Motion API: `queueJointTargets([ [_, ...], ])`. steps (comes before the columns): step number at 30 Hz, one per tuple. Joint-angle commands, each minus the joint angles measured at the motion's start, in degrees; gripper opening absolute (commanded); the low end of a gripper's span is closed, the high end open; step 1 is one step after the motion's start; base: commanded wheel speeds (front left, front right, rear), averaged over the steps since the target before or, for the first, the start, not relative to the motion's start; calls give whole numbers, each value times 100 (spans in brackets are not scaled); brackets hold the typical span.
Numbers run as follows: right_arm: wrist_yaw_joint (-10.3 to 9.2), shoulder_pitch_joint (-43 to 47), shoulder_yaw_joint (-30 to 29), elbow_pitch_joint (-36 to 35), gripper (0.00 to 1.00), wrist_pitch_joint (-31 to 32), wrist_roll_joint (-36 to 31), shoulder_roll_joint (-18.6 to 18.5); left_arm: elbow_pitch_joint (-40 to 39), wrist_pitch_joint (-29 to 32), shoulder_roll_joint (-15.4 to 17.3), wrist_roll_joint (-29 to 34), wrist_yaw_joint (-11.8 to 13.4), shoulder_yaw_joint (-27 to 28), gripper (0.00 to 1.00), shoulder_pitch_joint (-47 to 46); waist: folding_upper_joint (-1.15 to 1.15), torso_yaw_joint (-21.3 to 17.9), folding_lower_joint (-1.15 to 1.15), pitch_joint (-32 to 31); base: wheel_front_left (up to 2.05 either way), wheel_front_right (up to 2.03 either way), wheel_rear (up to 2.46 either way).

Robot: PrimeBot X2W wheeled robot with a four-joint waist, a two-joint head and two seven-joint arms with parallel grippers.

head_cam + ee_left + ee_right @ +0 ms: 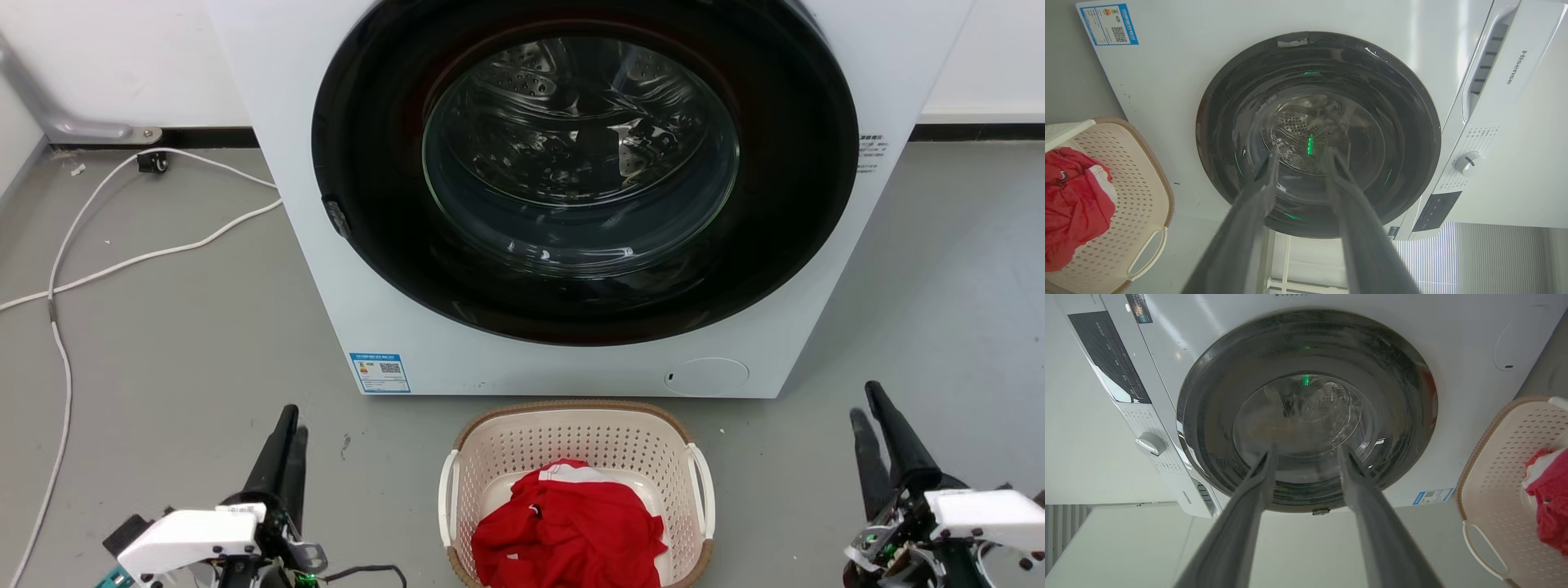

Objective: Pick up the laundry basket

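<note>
Laundry basket (571, 441) before washer (531, 371); head view adds floor cable (51, 312), wrist views dial (1468, 162)

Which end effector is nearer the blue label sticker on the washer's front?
Left. The left end effector lies just down-left of the blue label sticker; the right end effector is far off to its right, past the laundry basket.

The laundry basket (571, 445) sits at the washer's (531, 371) 6 o'clock, a garment (567, 531) in it. The left gripper (292, 420) flanks it at 9 o'clock, the right gripper (864, 400) at 3.
</note>
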Motion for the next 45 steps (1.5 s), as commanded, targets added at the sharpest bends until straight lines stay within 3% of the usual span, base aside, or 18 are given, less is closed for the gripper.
queueJointTargets([
  [1, 1, -43, 26, -87, 100, -44, -4, -8, -78, -49, 14, 1, 0, -47, 100, -55, 0, 0, 0, 1, 0, 0, 0],
  [7, 2, 21, 155, -191, 100, -226, -180, -24, -178, -225, 13, 132, -1, -204, 100, -54, 0, 3, 0, 1, 0, 0, 0],
  [11, 3, 48, 194, -224, 100, -341, -533, -48, -241, -335, 12, 568, -1, -304, 100, -52, 0, 6, 0, -1, 0, 0, 0],
  [30, 5, 163, 177, -518, 100, -708, -3610, -19, -468, -790, 8, 3121, 188, -810, 100, -42, 0, 30, 0, 0, 0, 0, 0],
  [45, 7, 288, 255, -773, 100, -746, -5206, -7, -543, -1089, 34, 4667, 282, -1131, 100, -52, 0, 33, 0, 6, 0, 0, 0],
])
